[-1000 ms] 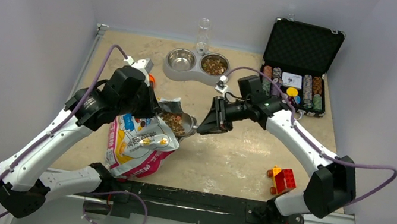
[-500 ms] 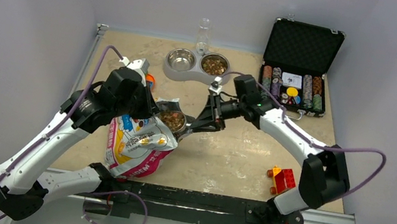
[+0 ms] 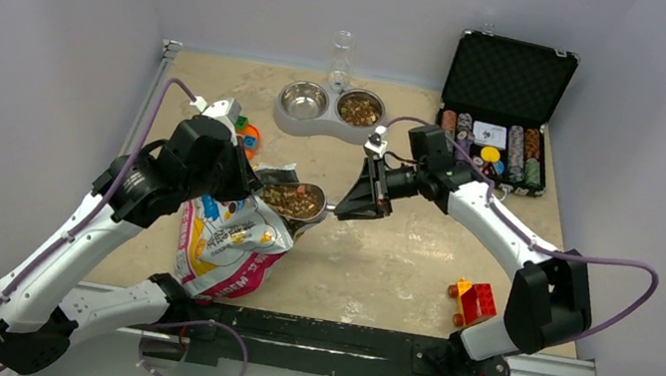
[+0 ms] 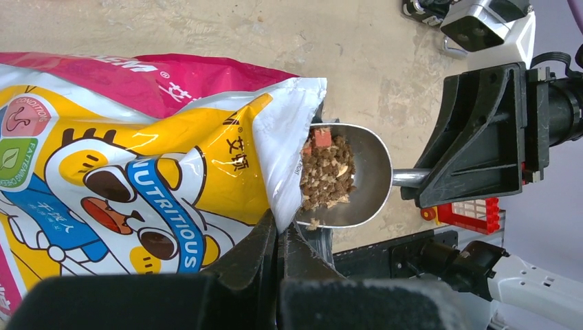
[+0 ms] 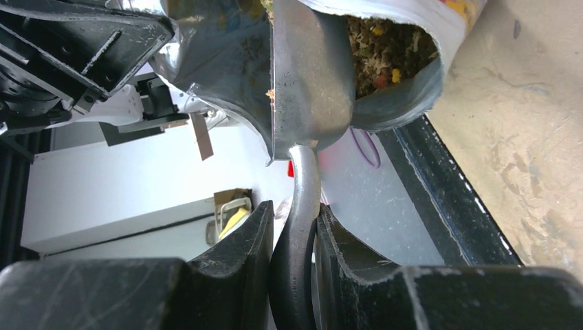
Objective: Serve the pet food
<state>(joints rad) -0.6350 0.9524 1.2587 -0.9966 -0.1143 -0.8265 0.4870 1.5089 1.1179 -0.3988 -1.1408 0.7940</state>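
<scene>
A metal scoop [image 4: 368, 168] heaped with brown pet food [image 4: 328, 172] lies level at the mouth of the pink and yellow bag [image 4: 137, 158]. My right gripper [image 5: 294, 210] is shut on the scoop's handle [image 5: 302, 179]; in the top view the right gripper [image 3: 343, 210] sits just right of the pet food [image 3: 292, 199]. My left gripper [image 4: 282, 227] is shut on the bag's white mouth edge, holding it open. The bag [image 3: 229, 247] stands at the front left. At the back, the double bowl [image 3: 329, 125] holds kibble in its right dish [image 3: 360, 108]; its left dish [image 3: 303, 99] is bare.
An open black case [image 3: 508, 79] with poker chips stands at the back right. Red and yellow toy bricks [image 3: 472, 301] lie at the front right. An orange object [image 3: 250, 138] sits behind the left wrist. A clear bottle [image 3: 341, 53] rises behind the bowls.
The scoop has turned a little at the bag's mouth and levelled, loaded with kibble. The left arm shifted slightly left, still gripping the bag.
</scene>
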